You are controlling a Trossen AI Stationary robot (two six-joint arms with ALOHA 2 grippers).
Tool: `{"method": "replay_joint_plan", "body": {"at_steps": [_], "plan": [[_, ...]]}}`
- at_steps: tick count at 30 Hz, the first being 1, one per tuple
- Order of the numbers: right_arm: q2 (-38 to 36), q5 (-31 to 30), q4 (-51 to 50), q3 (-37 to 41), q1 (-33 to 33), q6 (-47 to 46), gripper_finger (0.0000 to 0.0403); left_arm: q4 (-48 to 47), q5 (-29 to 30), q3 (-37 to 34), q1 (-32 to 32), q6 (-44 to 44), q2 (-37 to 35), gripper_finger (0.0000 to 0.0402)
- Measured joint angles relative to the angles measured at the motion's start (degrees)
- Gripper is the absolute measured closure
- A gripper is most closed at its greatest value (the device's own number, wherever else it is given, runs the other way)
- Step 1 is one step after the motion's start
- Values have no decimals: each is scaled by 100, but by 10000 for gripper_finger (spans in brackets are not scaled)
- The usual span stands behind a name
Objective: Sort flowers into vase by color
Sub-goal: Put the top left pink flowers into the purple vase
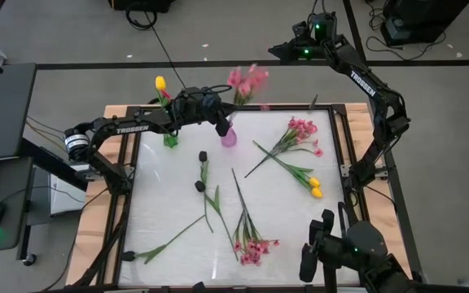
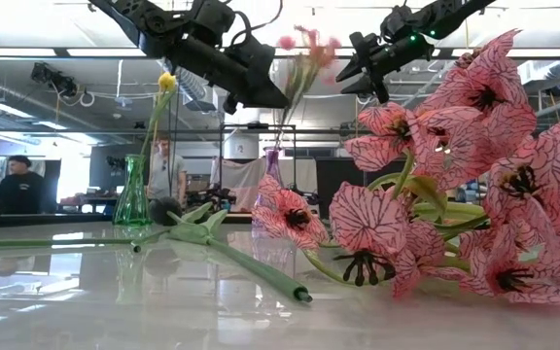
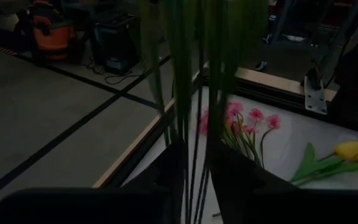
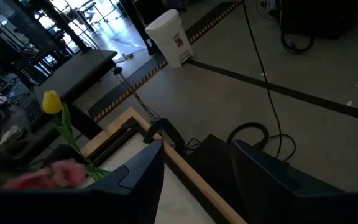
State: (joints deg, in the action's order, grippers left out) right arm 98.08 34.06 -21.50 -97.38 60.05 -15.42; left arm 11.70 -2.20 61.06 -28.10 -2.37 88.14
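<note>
Fingers of the left gripper [image 1: 221,124] stand slightly apart around the stems of a pink flower spray [image 1: 248,81] standing in the purple vase [image 1: 229,137] at the far side of the desk [image 1: 169,203]. Right gripper [image 1: 320,254] fingers are apart, holding nothing, far right. One yellow tulip [image 1: 160,83] stands in the green vase [image 1: 170,140]; other flowers [image 1: 251,244] lie on the desk.
</note>
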Motion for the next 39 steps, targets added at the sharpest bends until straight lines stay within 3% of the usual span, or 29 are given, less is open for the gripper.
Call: {"method": "replay_joint_plan", "body": {"at_steps": [14, 29, 39], "plan": [[-1, 0, -1, 0, 0, 0, 207, -275, -2, 0, 0, 2, 0, 307], [-1, 0, 0, 0, -2, 1, 207, -577, -1, 4, -73, 11, -97, 197], [0, 0, 0, 0, -2, 0, 207, -1464, -7, -8, -168, 20, -276, 158]]}}
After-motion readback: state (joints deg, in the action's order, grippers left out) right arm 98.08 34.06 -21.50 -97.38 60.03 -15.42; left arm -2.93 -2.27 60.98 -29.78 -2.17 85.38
